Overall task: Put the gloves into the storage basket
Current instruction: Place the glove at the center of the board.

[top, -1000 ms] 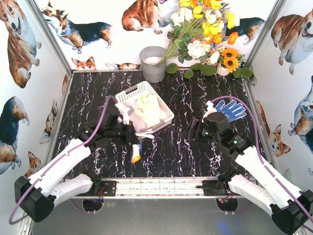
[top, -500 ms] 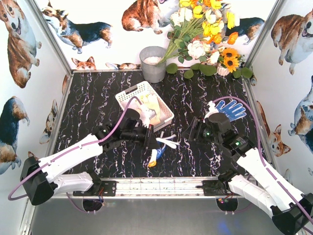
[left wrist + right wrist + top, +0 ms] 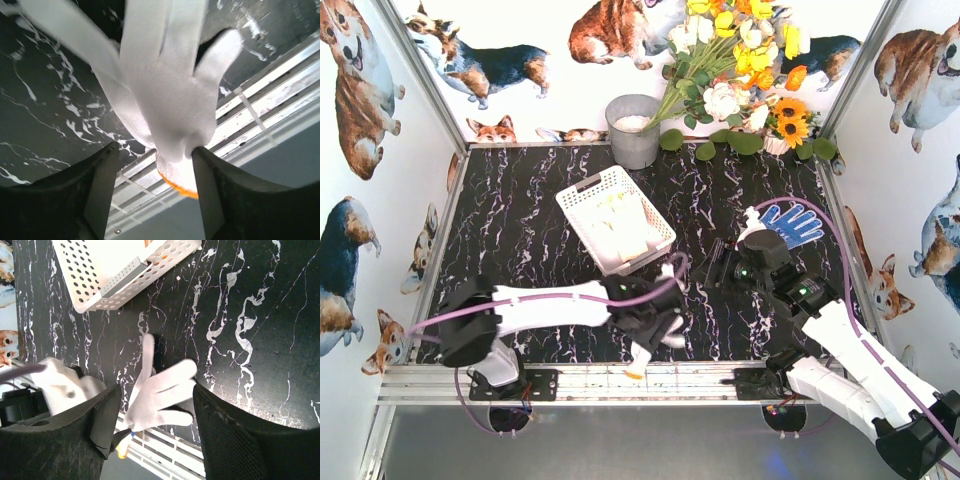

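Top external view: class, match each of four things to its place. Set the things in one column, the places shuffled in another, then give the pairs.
Things:
1 storage basket
2 blue-dotted glove
3 grey bucket
4 orange-cuffed white glove

Places:
A back edge
B near the front rail
C middle of the table
D right side

Pairs: 1-C, 2-D, 3-A, 4-B

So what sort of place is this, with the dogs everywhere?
Probably a robot test booth, not a home: left arm and right arm bolted at the edge of a marbled table, corgi-print walls, flowers as props.
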Controlling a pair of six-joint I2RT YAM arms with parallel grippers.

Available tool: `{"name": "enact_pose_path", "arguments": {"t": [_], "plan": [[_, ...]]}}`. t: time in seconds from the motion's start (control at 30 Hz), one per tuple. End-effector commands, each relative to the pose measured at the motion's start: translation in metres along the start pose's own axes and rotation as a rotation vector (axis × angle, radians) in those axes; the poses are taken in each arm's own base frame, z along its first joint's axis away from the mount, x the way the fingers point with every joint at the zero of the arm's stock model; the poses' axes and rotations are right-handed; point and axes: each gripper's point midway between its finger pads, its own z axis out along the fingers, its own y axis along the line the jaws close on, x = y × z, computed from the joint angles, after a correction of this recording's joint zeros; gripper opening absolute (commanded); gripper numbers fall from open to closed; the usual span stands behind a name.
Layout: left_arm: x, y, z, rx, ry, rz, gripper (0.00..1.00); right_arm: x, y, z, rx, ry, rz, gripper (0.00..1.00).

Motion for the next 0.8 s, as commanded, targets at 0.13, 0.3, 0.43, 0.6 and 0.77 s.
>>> {"name": "enact_pose_path", "arguments": {"t": [0.13, 0.3, 0.43, 0.6, 0.77], "plan": [[-0.018, -0.008, -0.021, 0.020, -0.118, -0.031, 0.71, 0.002, 0.002, -0.001, -0.017, 0.011, 0.007, 0.62], [-0.016, 0.001, -0.029, 0.053, -0.169, -0.122, 0.69, 0.022, -0.004, 0.008, -0.018, 0.073, 0.077, 0.58], [-0.019, -0.001, -0.033, 0.139, -0.221, -0.218, 0.62, 0.044, -0.009, 0.014, -0.015, 0.156, 0.123, 0.55], [-0.024, -0.021, -0.026, 0.290, -0.244, -0.279, 0.51, 0.079, -0.019, 0.022, 0.053, 0.270, 0.165, 0.45], [-0.018, -0.029, -0.006, 0.335, -0.214, -0.297, 0.37, 0.111, -0.023, 0.031, 0.096, 0.367, 0.176, 0.38]]}}
